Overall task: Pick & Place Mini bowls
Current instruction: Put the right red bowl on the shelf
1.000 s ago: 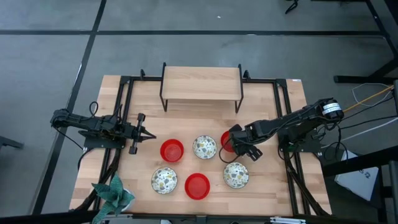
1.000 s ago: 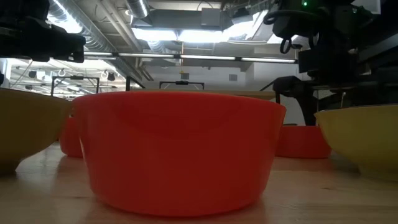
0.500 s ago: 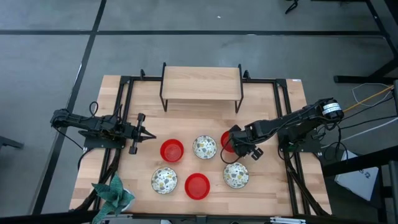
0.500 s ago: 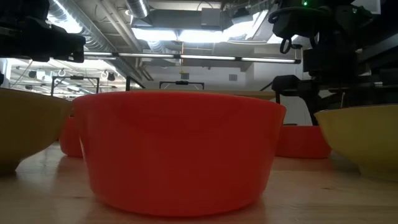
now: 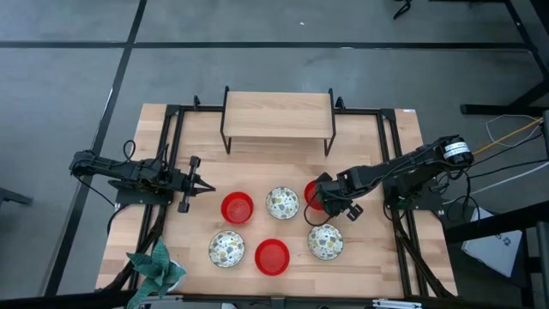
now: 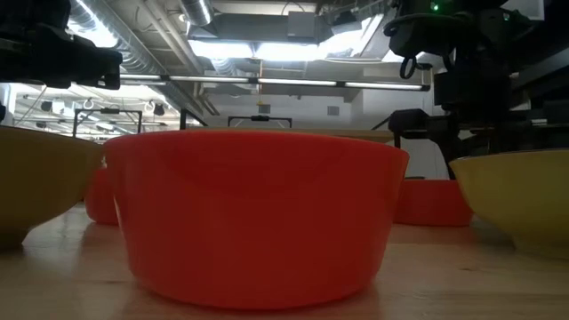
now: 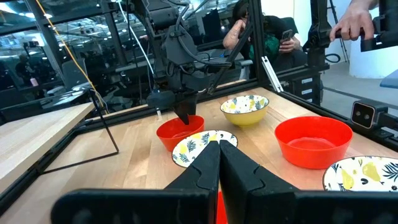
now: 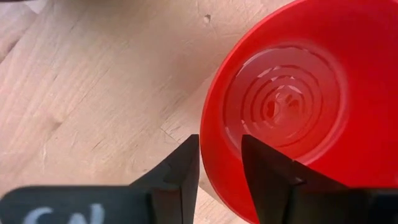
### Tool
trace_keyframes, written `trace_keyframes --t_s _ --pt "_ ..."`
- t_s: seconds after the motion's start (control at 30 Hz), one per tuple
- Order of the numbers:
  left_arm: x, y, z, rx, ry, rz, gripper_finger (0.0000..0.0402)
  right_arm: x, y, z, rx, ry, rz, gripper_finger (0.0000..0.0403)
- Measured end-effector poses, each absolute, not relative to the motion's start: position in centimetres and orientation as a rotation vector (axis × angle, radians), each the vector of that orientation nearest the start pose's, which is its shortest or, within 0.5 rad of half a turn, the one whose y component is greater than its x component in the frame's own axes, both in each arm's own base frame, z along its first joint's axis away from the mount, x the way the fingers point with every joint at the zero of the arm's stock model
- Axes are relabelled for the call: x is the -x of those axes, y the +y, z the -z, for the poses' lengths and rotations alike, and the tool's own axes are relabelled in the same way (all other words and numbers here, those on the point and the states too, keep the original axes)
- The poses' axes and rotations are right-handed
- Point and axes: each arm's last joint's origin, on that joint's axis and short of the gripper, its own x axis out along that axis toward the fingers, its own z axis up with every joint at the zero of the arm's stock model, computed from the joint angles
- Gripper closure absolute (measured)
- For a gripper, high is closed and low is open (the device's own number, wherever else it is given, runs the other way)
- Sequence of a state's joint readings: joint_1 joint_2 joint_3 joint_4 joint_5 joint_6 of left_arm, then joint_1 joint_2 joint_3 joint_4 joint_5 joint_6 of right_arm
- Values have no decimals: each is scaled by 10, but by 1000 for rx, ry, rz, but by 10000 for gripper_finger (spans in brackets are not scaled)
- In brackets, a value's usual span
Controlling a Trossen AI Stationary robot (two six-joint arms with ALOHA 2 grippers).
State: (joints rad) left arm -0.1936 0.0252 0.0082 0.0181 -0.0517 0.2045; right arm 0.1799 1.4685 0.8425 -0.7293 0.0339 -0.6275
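Six mini bowls rest on their bases on the wooden table [image 5: 377, 137]. Far row: a red bowl [image 5: 238, 207], a floral bowl [image 5: 281, 203] and a second red bowl [image 5: 310, 194]. Near row: a floral bowl [image 5: 226, 248], a red bowl [image 5: 273, 257] and a floral bowl [image 5: 326, 241]. My right gripper [image 5: 324, 199] points down over the far-right red bowl [image 8: 280, 106], closing on its rim. My left gripper [image 5: 202, 184] waits at the table's left, level and shut on nothing [image 7: 219, 163]. My right gripper straddles the red bowl's rim [image 8: 214, 155] on the side toward the table's right edge. One finger [image 8: 183, 168] is outside the wall and the other [image 8: 264, 168] inside the hollow. The fingers come from above, pointing down. The bowl sits upright on the table.
A wooden shelf on black legs [image 5: 278, 116] stands at the far middle. A teal leafy object [image 5: 157, 264] lies at the near left corner. Black frame rails [image 5: 171, 146] run along both table sides. People [image 7: 249, 28] are beyond the table.
My right gripper is drawing its fingers together from a wide gap onto the red bowl's rim, staying in place. The bowl has not moved.
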Motion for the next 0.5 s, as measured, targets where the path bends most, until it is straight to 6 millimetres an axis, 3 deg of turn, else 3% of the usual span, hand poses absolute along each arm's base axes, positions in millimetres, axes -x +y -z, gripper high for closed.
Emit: trace_keyframes --t_s 0.17,0.4,0.5 --pt "-97 -18 -166 -204 -15 141 398 -244 43 -177 672 1272 -546 312" --pt "-97 -18 -166 -204 -15 141 398 -244 43 -177 678 1269 -544 388" --pt "-97 -18 -166 -204 -16 141 398 -244 43 -177 679 1268 -542 392"
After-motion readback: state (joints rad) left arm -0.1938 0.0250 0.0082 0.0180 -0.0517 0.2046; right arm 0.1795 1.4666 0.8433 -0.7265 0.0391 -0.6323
